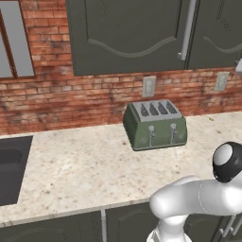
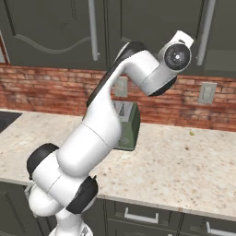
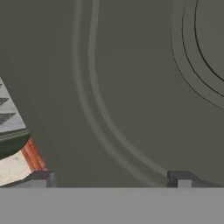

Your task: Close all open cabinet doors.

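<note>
Gripper (image 3: 112,180) close against cabinet door (image 3: 131,87), fingertips (image 3: 180,179) wide apart at frame bottom, holding nothing. Doors fill upper frame above toaster (image 1: 155,124). Step: probably pushing door shut. Next: push flat toward wall.

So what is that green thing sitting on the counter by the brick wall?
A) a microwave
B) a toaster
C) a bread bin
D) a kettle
B, the toaster: it is a green box with four slots on top and two levers on its front, standing on the counter.
</note>
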Controlling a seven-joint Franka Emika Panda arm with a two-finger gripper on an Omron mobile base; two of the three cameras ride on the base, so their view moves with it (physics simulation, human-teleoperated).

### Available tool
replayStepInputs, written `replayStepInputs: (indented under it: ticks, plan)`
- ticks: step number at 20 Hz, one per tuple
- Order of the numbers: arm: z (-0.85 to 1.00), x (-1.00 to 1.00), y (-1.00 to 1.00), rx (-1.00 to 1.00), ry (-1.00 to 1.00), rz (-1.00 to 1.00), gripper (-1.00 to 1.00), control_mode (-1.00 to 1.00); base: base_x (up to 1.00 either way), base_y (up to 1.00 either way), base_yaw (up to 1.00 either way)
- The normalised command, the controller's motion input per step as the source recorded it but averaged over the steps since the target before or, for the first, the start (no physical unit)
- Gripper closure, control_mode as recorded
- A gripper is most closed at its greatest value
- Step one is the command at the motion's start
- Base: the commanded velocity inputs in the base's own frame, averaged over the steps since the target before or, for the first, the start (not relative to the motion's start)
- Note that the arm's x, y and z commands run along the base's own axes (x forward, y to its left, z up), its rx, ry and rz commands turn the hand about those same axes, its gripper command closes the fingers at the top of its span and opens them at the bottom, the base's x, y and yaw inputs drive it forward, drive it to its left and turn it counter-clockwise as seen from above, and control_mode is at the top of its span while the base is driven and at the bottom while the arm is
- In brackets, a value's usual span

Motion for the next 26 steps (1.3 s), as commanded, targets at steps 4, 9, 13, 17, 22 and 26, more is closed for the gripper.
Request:
replayStepInputs:
  ticks: [4,9,13,17,22,26]
  plan:
    - [-0.42,0.8,0.0,0.08,-0.05,0.38,-1.0,-1.0,0.0,0.0,0.0]
    - [-0.14,0.2,0.07,0.01,-0.01,0.31,-1.0,-1.0,0.0,0.0,0.0]
    - [0.0,-0.39,0.5,-0.04,-0.14,0.22,-1.0,-1.0,0.0,0.0,0.0]
    - [-0.01,-0.96,0.92,-0.17,-0.32,0.12,-1.0,-1.0,0.0,0.0,0.0]
    - [-0.37,-0.76,1.0,-0.23,-0.36,0.04,-1.0,-1.0,0.0,0.0,0.0]
    - [-0.81,-0.13,1.0,-0.2,-0.31,0.0,-1.0,-1.0,0.0,0.0,0.0]
